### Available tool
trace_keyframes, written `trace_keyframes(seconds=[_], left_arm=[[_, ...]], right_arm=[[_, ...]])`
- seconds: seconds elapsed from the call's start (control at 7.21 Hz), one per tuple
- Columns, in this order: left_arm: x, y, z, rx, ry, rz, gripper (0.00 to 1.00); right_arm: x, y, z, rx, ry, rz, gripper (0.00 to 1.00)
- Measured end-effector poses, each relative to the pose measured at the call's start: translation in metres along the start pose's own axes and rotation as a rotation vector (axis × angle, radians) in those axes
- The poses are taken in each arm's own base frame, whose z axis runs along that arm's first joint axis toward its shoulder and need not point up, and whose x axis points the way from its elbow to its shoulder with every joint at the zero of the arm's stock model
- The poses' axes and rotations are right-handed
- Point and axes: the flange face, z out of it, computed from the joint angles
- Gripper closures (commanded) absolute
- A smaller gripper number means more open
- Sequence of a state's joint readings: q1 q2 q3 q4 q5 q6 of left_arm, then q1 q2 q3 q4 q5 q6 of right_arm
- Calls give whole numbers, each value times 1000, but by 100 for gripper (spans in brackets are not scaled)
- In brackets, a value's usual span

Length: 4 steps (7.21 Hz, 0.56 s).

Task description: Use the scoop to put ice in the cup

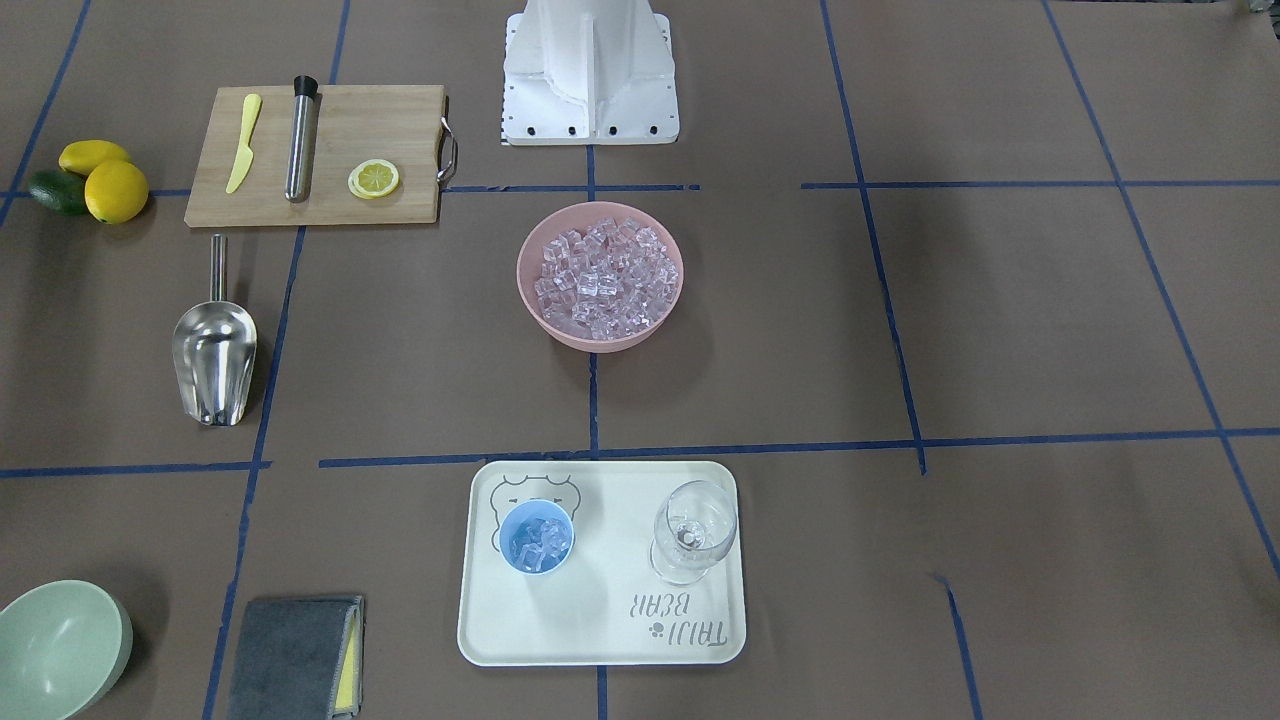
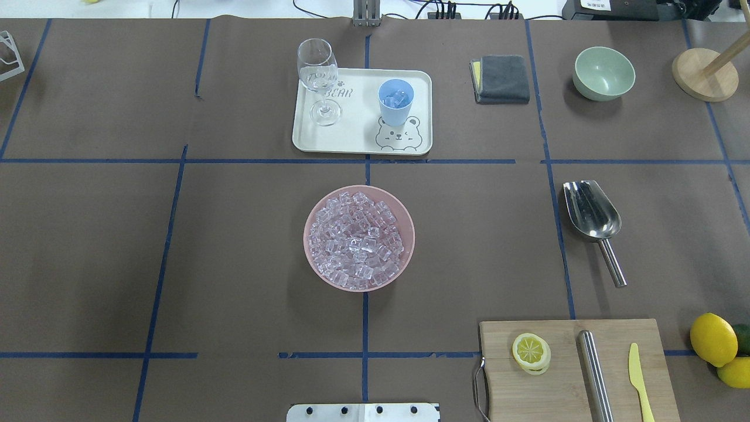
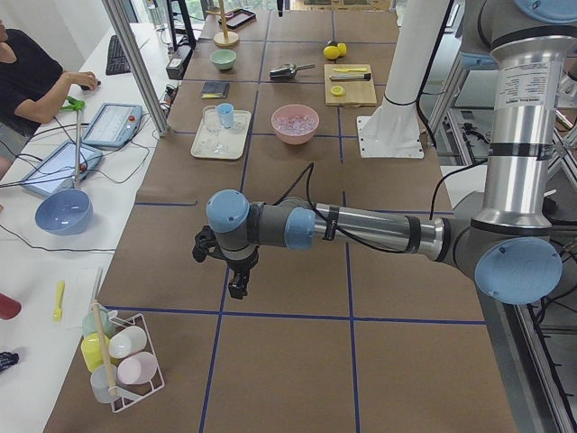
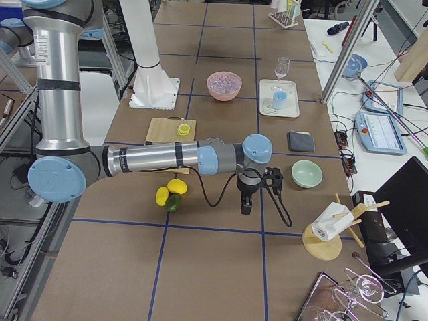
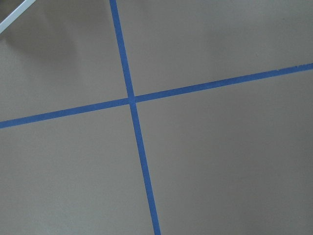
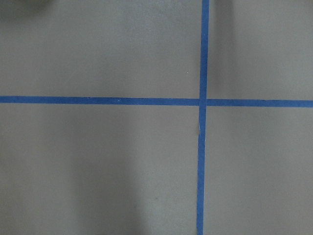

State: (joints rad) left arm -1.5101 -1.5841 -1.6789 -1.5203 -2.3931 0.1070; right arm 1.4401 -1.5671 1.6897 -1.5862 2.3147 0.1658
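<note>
Since the scoop (image 2: 590, 214) lies loose at 3 o'clock from the pink bowl (image 2: 308, 234) of ice (image 2: 357, 240), handle (image 2: 611, 266) pointing 5 o'clock, I'd pinch mid-handle: stiff, light, but thin, round and slick, so it may twist. Cup (image 2: 395, 106) sits on the tray (image 2: 357, 140) at 12 o'clock; left gripper (image 3: 233, 271) and right gripper (image 4: 246, 200) hang well away, jaws wide open.

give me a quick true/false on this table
1. The small light-blue plastic cup stands on the cream rectangular tray beside the clear stemmed wine glass. True.
2. The shiny steel scoop sits inside the pink round bowl of clear ice cubes. False: it lies on the table, apart from the bowl.
3. The cup is empty. False: it holds a few cubes.
4. A yellow lemon slice lies on the wooden cutting board. True.
</note>
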Motion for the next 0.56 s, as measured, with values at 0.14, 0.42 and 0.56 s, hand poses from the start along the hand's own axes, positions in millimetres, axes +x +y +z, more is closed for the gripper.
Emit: trace_keyframes(seconds=[0.14, 0.42, 0.56], left_arm=[[1, -1, 0, 0, -1, 3, 0], [1, -3, 0, 1, -1, 5, 0], [0, -3, 1, -2, -1, 3, 0]], right_arm=[[0, 0, 0, 0, 0, 1, 0], [3, 0, 5, -10, 0, 5, 0], [3, 0, 6, -11, -1, 6, 0]])
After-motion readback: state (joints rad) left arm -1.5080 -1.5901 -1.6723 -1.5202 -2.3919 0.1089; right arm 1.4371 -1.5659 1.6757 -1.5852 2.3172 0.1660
